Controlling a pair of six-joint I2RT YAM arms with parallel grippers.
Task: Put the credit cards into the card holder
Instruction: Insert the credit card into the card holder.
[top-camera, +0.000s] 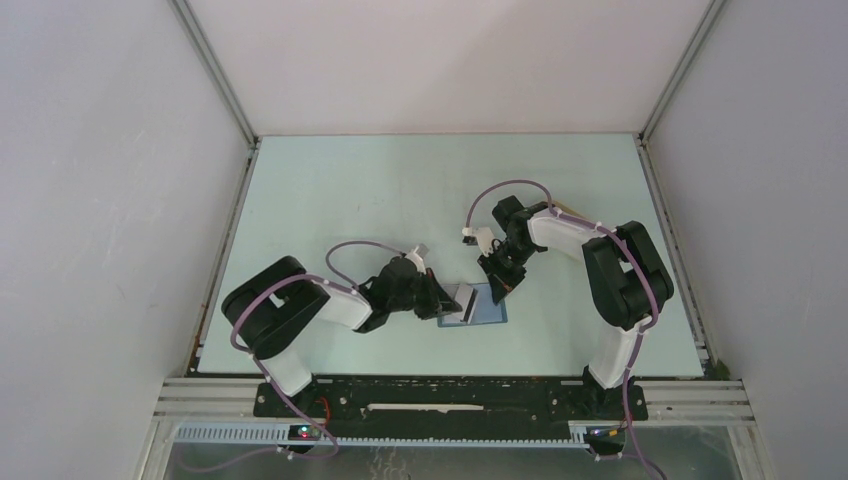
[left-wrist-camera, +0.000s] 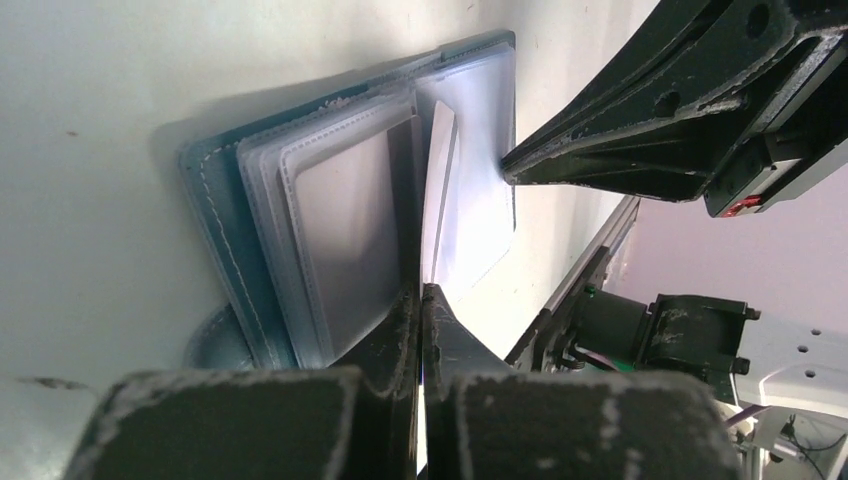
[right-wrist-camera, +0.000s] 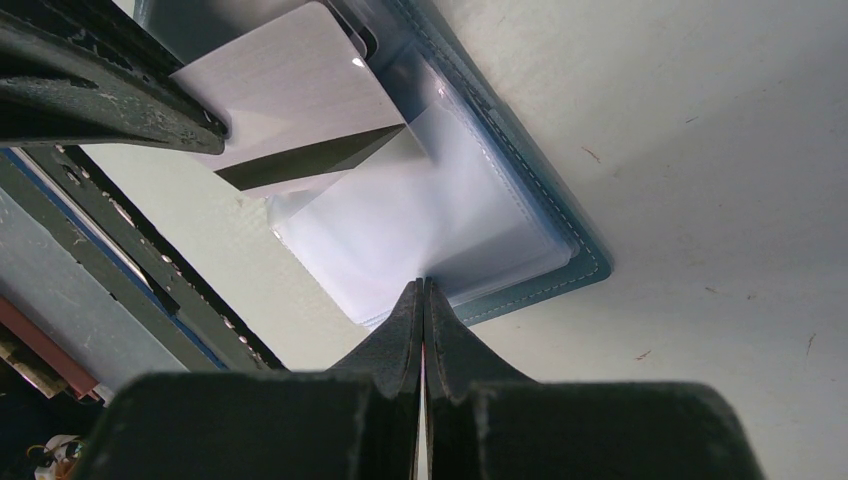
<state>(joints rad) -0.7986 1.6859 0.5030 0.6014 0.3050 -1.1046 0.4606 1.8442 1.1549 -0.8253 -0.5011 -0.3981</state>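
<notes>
Credit card (right-wrist-camera: 285, 90) first: a pale one with a dark stripe along one long edge. It is clenched by one edge in my left gripper (left-wrist-camera: 421, 300) and stands on edge, tilted, over the middle of the open card holder (top-camera: 488, 314). I take that to be the angle needed to slip its leading edge under a pocket's lip. The card holder lies spread open on the table (top-camera: 350, 190), ahead of and between the two arm bases, with its blue cover down and its clear sleeves (left-wrist-camera: 340, 220) stacked on top. To the right, my right gripper (right-wrist-camera: 422, 290) has its fingers closed, the tips meeting at the free edge of the top sleeve. I judge it is there to steady or lift that leaf so a pocket mouth gapes, though I cannot tell whether it pinches the plastic or only presses on it. Room is tight where it matters, because the card, the sleeve edges and both sets of fingertips crowd close over the holder. My way in is the narrow gap between them, and a skewed push could buckle a sleeve or shove the whole holder. Bare table shows on every side of the holder I can see and the walls are well apart from it, so either arm should be able to back out freely.
</notes>
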